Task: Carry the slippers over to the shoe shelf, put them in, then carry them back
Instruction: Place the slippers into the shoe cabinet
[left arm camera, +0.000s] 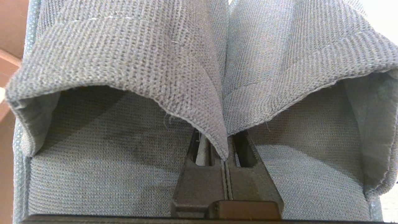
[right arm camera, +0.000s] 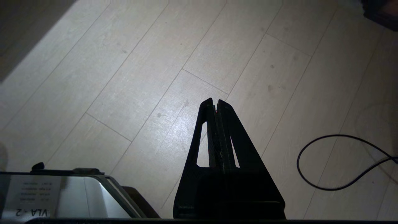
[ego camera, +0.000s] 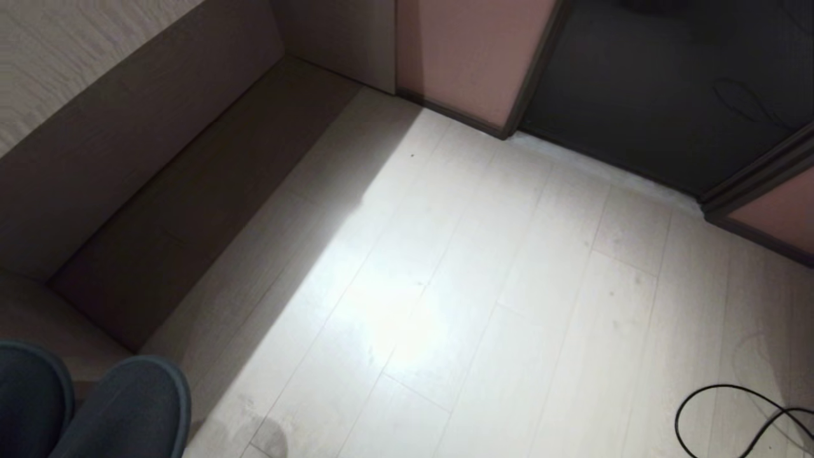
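Slippers (ego camera: 121,410): two, both pinched together by their inner upper edges in the left gripper (left arm camera: 226,146), fingers clamped shut on the fabric where the two uppers meet. Seen in the head view as two grey-blue toes side by side, raised off the floor (ego camera: 483,273), hanging just beside the near end of the shelf (ego camera: 184,210). Shelf: one low cubby showing, dark inside, nothing visible in the part that shows, bench board above it. Right gripper (right arm camera: 215,104): shut on nothing, hanging over bare floor well apart from the shelf, with one looped black cable (right arm camera: 339,161) lying on the floor beyond it. Judged stage: carrying leg, either toward the shelf for the first placing or away from it on the return; cannot tell which from these views alone. If the former, done so far: pick-up and most of the approach. Left to do: lowering into the cubby, letting go, regripping, then the trip back. If the latter, only the return and set-down remain. Count: two slippers, one shelf opening in view, two grippers, one cable. Worth noting: a thin pinch on soft fabric, likely to sag or slip if swung hard near the shelf edge.
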Controlling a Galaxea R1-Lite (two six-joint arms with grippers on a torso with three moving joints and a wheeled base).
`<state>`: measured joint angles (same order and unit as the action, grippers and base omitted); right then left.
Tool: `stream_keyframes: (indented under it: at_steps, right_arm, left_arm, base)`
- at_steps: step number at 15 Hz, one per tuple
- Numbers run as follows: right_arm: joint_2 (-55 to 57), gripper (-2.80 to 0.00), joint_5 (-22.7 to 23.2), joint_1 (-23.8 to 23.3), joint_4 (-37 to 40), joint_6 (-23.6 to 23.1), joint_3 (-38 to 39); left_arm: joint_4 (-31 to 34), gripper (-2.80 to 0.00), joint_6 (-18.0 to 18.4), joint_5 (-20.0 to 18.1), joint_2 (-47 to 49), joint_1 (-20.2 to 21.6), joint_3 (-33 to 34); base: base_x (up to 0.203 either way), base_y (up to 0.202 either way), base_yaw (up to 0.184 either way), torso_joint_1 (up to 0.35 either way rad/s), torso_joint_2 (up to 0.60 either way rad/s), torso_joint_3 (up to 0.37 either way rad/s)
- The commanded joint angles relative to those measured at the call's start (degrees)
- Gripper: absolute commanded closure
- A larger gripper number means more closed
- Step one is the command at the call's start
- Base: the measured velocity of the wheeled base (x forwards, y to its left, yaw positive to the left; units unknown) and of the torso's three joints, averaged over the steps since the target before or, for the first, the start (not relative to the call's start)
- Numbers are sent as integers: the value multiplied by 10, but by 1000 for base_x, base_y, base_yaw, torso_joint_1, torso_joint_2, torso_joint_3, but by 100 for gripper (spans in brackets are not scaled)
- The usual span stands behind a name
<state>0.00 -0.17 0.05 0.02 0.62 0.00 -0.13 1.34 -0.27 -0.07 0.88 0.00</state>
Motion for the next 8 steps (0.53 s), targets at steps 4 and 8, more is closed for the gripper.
stream_keyframes:
  at_steps: [4,8]
  right_arm:
    - [0,0,0,0,0,0,0]
    - [1,0,0,0,0,0,0]
  left_arm:
    - [0,0,-9,3,1,0,0]
    - [0,0,-10,3,1,0,0]
  base:
    - [0,0,0,5,0,205]
    - [0,0,0,2,5,201]
